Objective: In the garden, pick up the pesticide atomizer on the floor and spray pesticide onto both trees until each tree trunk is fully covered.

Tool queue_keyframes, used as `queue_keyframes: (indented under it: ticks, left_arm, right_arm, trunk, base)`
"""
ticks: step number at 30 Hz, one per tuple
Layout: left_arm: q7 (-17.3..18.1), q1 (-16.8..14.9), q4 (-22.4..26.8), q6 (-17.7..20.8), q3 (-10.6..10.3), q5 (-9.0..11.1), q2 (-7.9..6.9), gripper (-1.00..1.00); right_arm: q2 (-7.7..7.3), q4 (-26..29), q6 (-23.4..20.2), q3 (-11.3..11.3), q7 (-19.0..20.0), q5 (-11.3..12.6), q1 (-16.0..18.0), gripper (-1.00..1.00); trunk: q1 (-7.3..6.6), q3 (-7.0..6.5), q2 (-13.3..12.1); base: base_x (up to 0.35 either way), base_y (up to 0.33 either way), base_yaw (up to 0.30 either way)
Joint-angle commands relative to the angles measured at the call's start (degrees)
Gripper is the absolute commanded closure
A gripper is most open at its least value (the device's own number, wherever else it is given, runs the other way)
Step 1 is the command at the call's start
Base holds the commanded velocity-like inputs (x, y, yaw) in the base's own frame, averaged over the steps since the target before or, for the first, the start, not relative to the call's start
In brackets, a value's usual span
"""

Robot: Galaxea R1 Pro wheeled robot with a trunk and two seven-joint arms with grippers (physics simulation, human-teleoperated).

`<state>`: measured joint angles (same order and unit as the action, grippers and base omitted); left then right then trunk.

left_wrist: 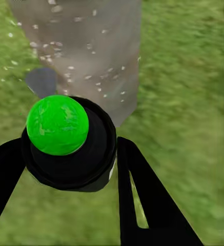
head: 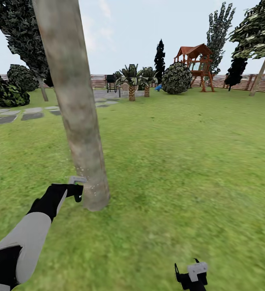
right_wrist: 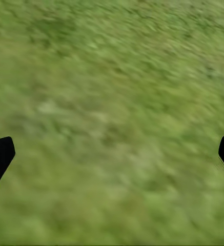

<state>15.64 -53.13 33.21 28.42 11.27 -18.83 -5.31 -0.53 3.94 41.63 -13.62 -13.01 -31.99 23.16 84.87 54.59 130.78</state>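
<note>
Green-capped black atomizer (left_wrist: 65, 141) near leaning, possibly pesticide-flecked (left_wrist: 73, 69) trunk (head: 74, 109).

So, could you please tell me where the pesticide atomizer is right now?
The atomizer is clamped in the left gripper, low at the head view's left, right beside the base of the near tree trunk.

The head camera looks forward and down across the lawn (head: 181, 161), with the leaning tree trunk (head: 74, 105) close in front. The left wrist camera faces the same trunk's (left_wrist: 86, 46) base from very near. The right wrist camera points at grass (right_wrist: 112, 113) alone, away from the trunk.
</note>
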Motion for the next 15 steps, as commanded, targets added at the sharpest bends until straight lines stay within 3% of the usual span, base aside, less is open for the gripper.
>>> queue_keyframes:
  ticks: [1,15]
  left_arm:
    - [0.5,0.0,0.1,0.2,0.3,-0.6,0.09,1.0]
    - [0.4,0.2,0.0,0.2,0.3,-0.8,-0.29,1.0]
  right_arm:
    - [0.0,-0.1,0.1,-0.3,-0.4,-0.6,0.0,-1.0]
    - [0.09,-0.1,0.1,-0.3,-0.4,-0.6,0.0,-1.0]
  trunk:
    - [-0.01,0.05,0.0]
    - [-0.01,0.05,0.0]
  base:
    - [0.005,-0.271,0.0]
    - [0.039,-0.273,0.0]
